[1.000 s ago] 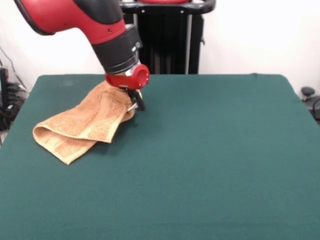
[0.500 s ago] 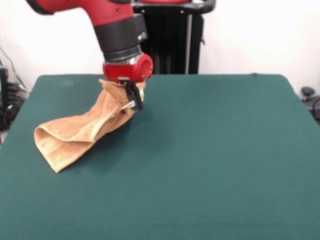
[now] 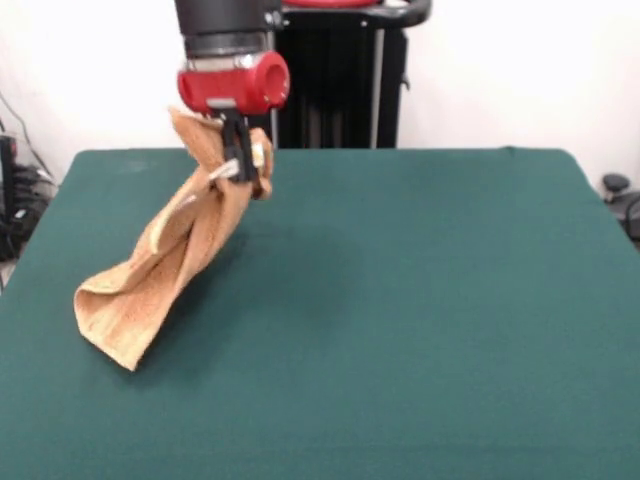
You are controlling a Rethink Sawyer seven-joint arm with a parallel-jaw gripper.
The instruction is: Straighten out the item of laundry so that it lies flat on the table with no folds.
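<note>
The item of laundry (image 3: 165, 265), an orange-tan terry towel, hangs folded from my gripper (image 3: 240, 165), which is shut on its upper corner above the far left part of the table (image 3: 420, 300). The towel slants down and to the left. Its lower end (image 3: 115, 320) still rests on the green top. The fingers (image 3: 236, 150) are dark and partly wrapped by cloth.
The table's left edge (image 3: 25, 250) runs close to the towel's lower end. A black stand (image 3: 340, 80) rises behind the table's far edge. Dark gear shows at the left edge (image 3: 10, 200) and right edge (image 3: 620, 195).
The gripper has risen and shifted slightly left with the towel's corner in it. The towel has been pulled up off the table and now hangs steeply, only its lower end resting.
</note>
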